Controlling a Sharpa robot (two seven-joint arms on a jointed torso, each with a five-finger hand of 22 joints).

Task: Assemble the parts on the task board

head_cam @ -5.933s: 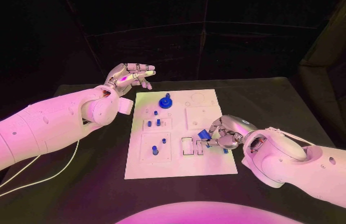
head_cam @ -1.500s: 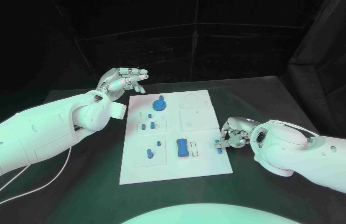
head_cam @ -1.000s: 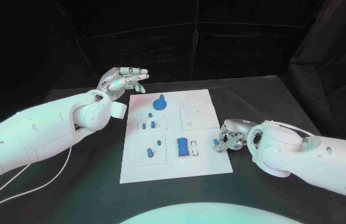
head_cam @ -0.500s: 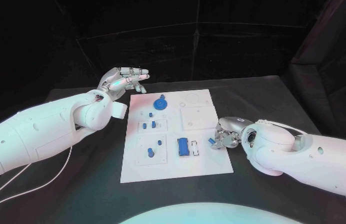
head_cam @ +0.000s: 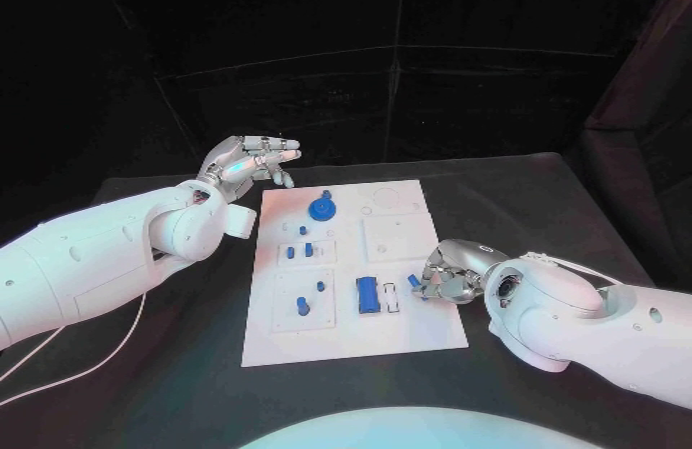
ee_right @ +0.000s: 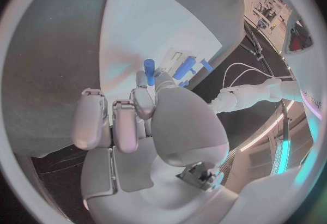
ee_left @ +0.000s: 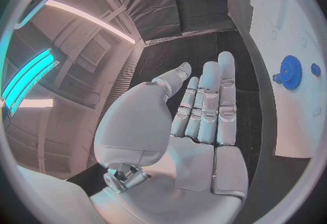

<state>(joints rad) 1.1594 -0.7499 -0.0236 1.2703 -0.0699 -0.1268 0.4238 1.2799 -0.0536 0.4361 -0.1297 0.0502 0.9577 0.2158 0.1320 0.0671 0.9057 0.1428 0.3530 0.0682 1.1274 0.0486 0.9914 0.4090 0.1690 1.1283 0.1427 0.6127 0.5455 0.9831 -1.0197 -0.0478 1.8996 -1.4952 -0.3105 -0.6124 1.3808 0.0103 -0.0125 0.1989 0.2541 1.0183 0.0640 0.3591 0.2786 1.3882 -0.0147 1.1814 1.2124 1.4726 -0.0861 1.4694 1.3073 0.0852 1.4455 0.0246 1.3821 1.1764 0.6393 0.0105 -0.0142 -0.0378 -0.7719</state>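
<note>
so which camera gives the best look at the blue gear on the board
The left wrist view: the blue gear shows large there, teeth distinct, on the task board, beyond the left hand. In the head view it is small. I cannot make it out in the right wrist view.

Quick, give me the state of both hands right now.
Left hand: open, holding nothing, beside the task board.
Right hand: pinching a small blue part over the board.
</note>
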